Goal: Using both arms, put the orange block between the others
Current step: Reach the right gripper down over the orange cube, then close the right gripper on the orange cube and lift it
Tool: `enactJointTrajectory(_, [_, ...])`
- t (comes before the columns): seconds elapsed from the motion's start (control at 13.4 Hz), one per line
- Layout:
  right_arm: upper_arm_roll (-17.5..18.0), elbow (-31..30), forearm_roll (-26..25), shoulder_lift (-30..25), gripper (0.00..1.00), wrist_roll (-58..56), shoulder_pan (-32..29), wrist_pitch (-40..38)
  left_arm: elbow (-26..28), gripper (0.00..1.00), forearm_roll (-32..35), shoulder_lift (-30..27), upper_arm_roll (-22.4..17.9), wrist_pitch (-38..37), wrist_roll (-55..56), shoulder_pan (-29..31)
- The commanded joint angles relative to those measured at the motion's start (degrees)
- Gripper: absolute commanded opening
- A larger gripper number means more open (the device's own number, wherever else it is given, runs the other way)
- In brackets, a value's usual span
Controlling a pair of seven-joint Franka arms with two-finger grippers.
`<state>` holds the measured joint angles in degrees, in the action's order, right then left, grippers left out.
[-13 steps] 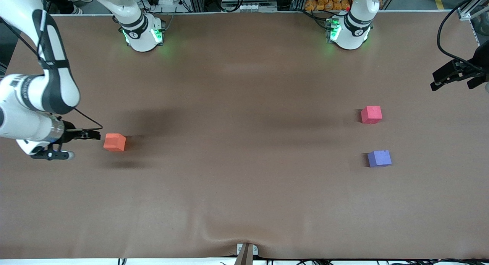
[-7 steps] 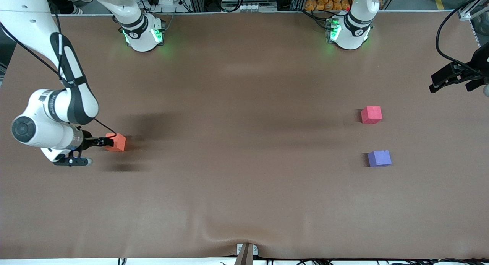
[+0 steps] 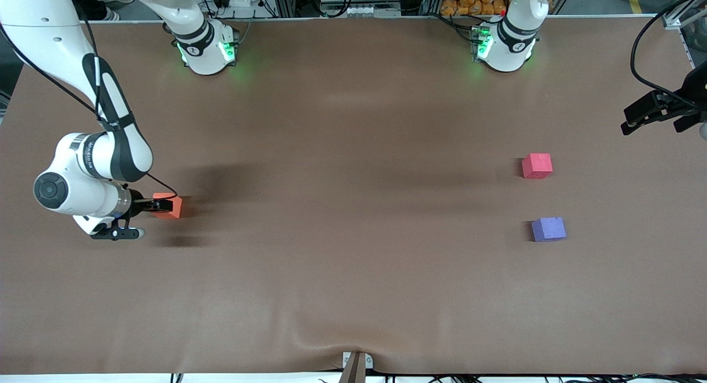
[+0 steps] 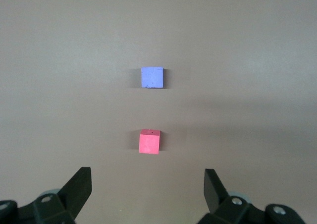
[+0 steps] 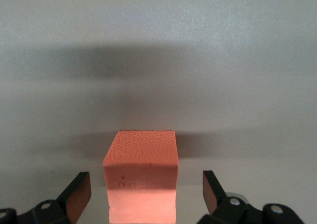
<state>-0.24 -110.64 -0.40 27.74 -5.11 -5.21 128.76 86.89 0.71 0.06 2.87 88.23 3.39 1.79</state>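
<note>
At the right arm's end of the table, well apart from the red block (image 3: pixel 537 166) and blue block (image 3: pixel 548 229), my wide-open right gripper (image 5: pixel 146 194) straddles the orange block (image 3: pixel 170 205), so I'd centre it before squeezing, while the left gripper (image 4: pixel 147 192) waits wide open high above the table.

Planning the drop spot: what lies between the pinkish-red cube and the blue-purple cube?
Nothing: bare table between pinkish-red cube and blue-purple cube, in front and left wrist views.

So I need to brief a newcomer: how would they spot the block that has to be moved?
Look toward the right arm's end of the brown table, where the right gripper sits low with its jaws open. The orange block stands between its fingers, alone, well apart from the pinkish-red cube and blue-purple cube.
</note>
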Motion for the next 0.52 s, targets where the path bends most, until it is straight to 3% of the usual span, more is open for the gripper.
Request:
enactJointTrajectory(0.0, [0.1, -2.6, -0.3, 0.0, 1.00, 0.1, -0.1, 2.5, -0.9, 1.00, -1.0, -0.1, 0.3, 0.0, -1.1, 0.7])
enactJointTrajectory(0.45, [0.1, -2.6, -0.3, 1.0, 1.00, -0.7, -0.1, 4.0, -0.8, 1.00, -1.1, 0.0, 0.3, 0.2, -1.1, 0.7])
